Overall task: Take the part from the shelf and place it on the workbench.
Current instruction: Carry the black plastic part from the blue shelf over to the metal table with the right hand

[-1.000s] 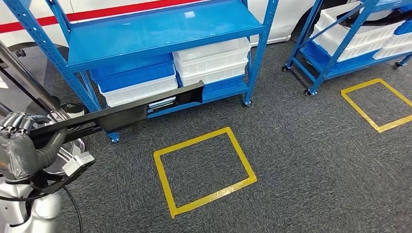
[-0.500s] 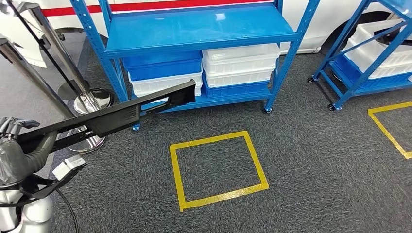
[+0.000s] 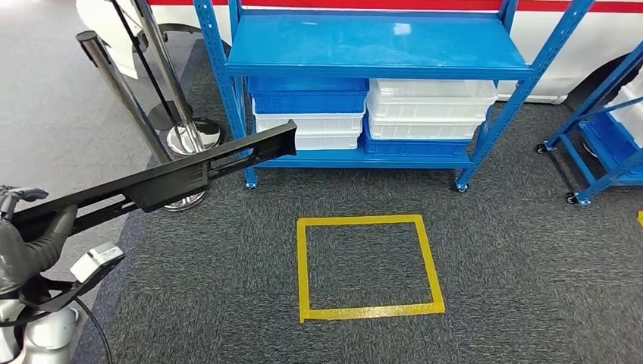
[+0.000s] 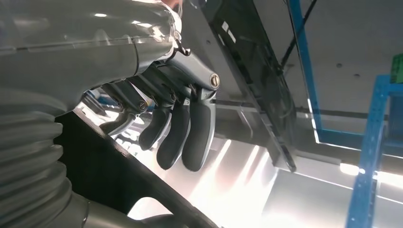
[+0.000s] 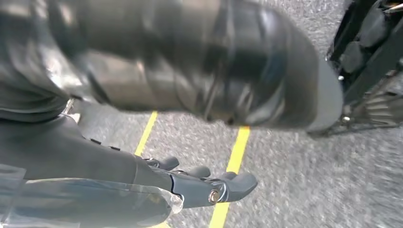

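The part point(image 3: 174, 174) is a long black plastic strip, held out over the dark carpet and pointing towards the blue shelf point(image 3: 371, 45). My left hand point(image 3: 26, 246) grips its near end at the lower left of the head view, thumb wrapped across it. In the left wrist view the part point(image 4: 252, 71) runs past the curled dark fingers point(image 4: 180, 137). My right hand point(image 5: 209, 185) hangs over the carpet with its fingers stretched out and nothing in them.
Blue and white bins point(image 3: 371, 106) fill the shelf's bottom level. Two metal stanchion posts point(image 3: 114, 76) stand left of the shelf. A yellow tape square point(image 3: 368, 265) marks the floor ahead. A second blue rack point(image 3: 599, 152) stands at the right edge.
The whole scene has slid to the right, so the camera has turned left. The part stays in my left hand at the same reach.
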Available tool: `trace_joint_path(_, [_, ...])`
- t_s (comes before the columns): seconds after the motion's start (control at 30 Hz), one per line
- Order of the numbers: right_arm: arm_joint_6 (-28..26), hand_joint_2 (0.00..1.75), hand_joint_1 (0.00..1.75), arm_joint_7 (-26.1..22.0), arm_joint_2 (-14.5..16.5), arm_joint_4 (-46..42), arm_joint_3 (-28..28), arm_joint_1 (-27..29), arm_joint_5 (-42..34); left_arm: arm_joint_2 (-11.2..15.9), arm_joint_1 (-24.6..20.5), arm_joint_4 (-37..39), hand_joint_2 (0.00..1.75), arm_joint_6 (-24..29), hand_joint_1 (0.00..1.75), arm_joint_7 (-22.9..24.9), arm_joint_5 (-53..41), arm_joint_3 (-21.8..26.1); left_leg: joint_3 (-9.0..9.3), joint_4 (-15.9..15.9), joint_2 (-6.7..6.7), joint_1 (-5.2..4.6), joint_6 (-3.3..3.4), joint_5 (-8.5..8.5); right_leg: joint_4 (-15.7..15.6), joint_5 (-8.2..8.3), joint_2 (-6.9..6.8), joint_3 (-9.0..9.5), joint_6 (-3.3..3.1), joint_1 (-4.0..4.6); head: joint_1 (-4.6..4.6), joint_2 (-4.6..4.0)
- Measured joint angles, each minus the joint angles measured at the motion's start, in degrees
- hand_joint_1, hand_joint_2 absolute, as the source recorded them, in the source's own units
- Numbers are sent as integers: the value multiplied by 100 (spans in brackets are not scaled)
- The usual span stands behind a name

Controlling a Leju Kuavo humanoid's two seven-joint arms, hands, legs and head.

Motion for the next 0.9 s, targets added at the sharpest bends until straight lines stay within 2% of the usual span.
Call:
trace_joint_path(0.07, [9, 0, 0, -5, 1, -1, 1, -11, -3, 27, -37, -6, 175, 1, 175, 37, -2, 2, -140, 280, 298, -19, -67, -196, -65, 36, -166, 23, -33, -30, 0, 0])
trace_joint_path(0.1, [15, 0, 0, -7, 2, -1, 1, -12, -4, 34, -60, -8, 175, 1, 175, 56, -2, 1, -274, 585, 499, -12, -94, -383, -79, 42, -251, 30, -44, -32, 0, 0])
trace_joint_path(0.13, [21, 0, 0, -9, 3, -1, 2, -7, -3, 37, -83, -9, 175, 1, 175, 78, -1, 0, -444, 969, 625, 1, -123, -587, -81, 41, -336, 29, -55, -29, -1, 0])
trace_joint_path(0.17, [26, 0, 0, -8, 4, -1, 2, -4, 1, 37, -95, -8, 175, 1, 175, 98, -1, -1, -603, 1338, 675, 25, -149, -741, -78, 39, -423, 27, -57, -30, -1, 0])
trace_joint_path(0.2, [32, 0, 0, -8, 4, -1, 3, -4, 7, 37, -98, -8, 175, 0, 175, 119, -2, -2, -698, 1576, 695, 50, -173, -806, -75, 35, -509, 26, -55, -32, -1, 0])
trace_joint_path(0.23, [41, 0, 0, -8, 3, -1, 5, -9, 14, 38, -101, -7, 175, 0, 175, 140, -5, -5, -687, 1601, 708, 74, -195, -758, -70, 30, -591, 27, -47, -37, -2, 0])
trace_joint_path(0.27, [50, 0, 0, -8, 3, -1, 9, -18, 22, 39, -110, -7, 175, 0, 175, 160, -7, -12, -554, 1385, 734, 94, -211, -610, -63, 20, -667, 31, -33, -44, -1, 0])
trace_joint_path(0.3, [60, 0, 0, -8, 3, -1, 13, -29, 30, 39, -128, -7, 175, 0, 175, 180, -7, -21, -331, 994, 801, 106, -220, -411, -49, 5, -736, 38, -10, -50, -2, 0])
trace_joint_path(0.33, [67, 0, 0, -9, -2, -1, 17, -39, 36, 40, -158, -5, 175, 0, 175, 198, -6, -37, -107, 585, 946, 97, -218, -278, -31, -13, -798, 43, 19, -46, -2, 0])
trace_joint_path(0.37, [72, 0, 0, -9, -5, -1, 20, -49, 42, 40, -195, -4, 175, 0, 175, 216, -3, -59, 57, 270, 1056, 79, -188, -188, -10, -31, -856, 44, 51, -32, 1, 0])
trace_joint_path(0.4, [80, 0, 0, -10, -11, -2, 23, -56, 48, 39, -227, -2, 175, 0, 175, 233, 2, -84, 140, 91, 1133, 58, -150, -158, 9, -44, -911, 46, 83, -10, 2, 0])
trace_joint_path(0.43, [87, 0, 0, -10, -20, -2, 25, -63, 53, 40, -248, 2, 175, 0, 175, 249, 5, -108, 147, 38, 1154, 37, -105, -176, 14, -48, -966, 47, 110, 10, 4, 0])
trace_joint_path(0.47, [94, 0, 0, -10, -25, -2, 26, -72, 58, 44, -261, 5, 175, 0, 175, 263, 9, -128, 129, 30, 1075, 31, -53, -153, 14, -47, -1022, 53, 134, 15, 6, 0])
trace_joint_path(0.5, [101, 0, 0, -9, -33, -3, 28, -85, 62, 48, -268, 8, 175, 0, 175, 278, 12, -147, 118, 16, 1017, 38, -11, -135, 17, -63, -1023, 56, 163, 5, 5, 0])
trace_joint_path(0.57, [110, 0, 0, -8, -43, -3, 36, -107, 64, 58, -314, 15, 175, -1, 175, 305, 18, -187, 106, -17, 905, 50, 71, -91, 205, -232, -800, -17, 203, -29, 6, 0])
trace_joint_path(0.63, [120, 0, 0, -5, -48, -3, 50, -105, 67, 60, -367, 26, 175, -2, 175, 324, 31, -244, 91, -28, 787, 45, 123, -63, 858, -609, -503, -318, 206, -29, 6, 0])
trace_joint_path(0.67, [124, 0, 0, -3, -48, -3, 58, -99, 68, 60, -378, 38, 175, -2, 175, 328, 38, -274, 84, -28, 719, 31, 138, -56, 1256, -775, -446, -515, 197, -20, 6, 0])
trace_joint_path(0.7, [124, 0, 0, -1, -49, -3, 66, -95, 69, 60, -381, 52, 175, -2, 175, 331, 46, -300, 81, -27, 647, 15, 146, -51, 1552, -851, -423, -672, 186, -10, 6, 0])
trace_joint_path(0.73, [124, 0, 0, 1, -50, -3, 72, -95, 70, 61, -382, 68, 175, -2, 175, 336, 51, -321, 81, -25, 571, -1, 152, -48, 1652, -806, -413, -745, 168, -3, 6, 0])
trace_joint_path(0.77, [124, 0, 0, 1, -51, -3, 75, -98, 70, 61, -383, 80, 175, -2, 175, 339, 55, -332, 86, -24, 496, -13, 154, -46, 1518, -647, -398, -707, 143, 2, 6, 0])
trace_joint_path(0.8, [125, 0, 0, 1, -52, -3, 76, -100, 70, 61, -389, 86, 175, -2, 175, 343, 58, -340, 95, -22, 420, -22, 155, -45, 1190, -415, -346, -574, 109, 7, 6, 0])
trace_joint_path(0.83, [125, 0, 0, 1, -56, -3, 78, -102, 70, 61, -396, 89, 175, -2, 175, 344, 58, -349, 100, -19, 349, -26, 152, -44, 797, -208, -218, -405, 69, 9, 6, 0])
trace_joint_path(0.87, [126, 0, 0, 1, -60, -3, 80, -99, 70, 63, -413, 94, 175, -2, 175, 344, 58, -357, 94, -8, 278, -36, 144, -45, 444, -64, -90, -255, 40, 5, 5, 0])
trace_joint_path(0.9, [128, 0, 0, 1, -64, -3, 82, -95, 70, 65, -434, 100, 175, -2, 175, 347, 63, -366, 74, 2, 207, -34, 124, -38, 208, 10, 8, -158, 25, 7, 4, 0])
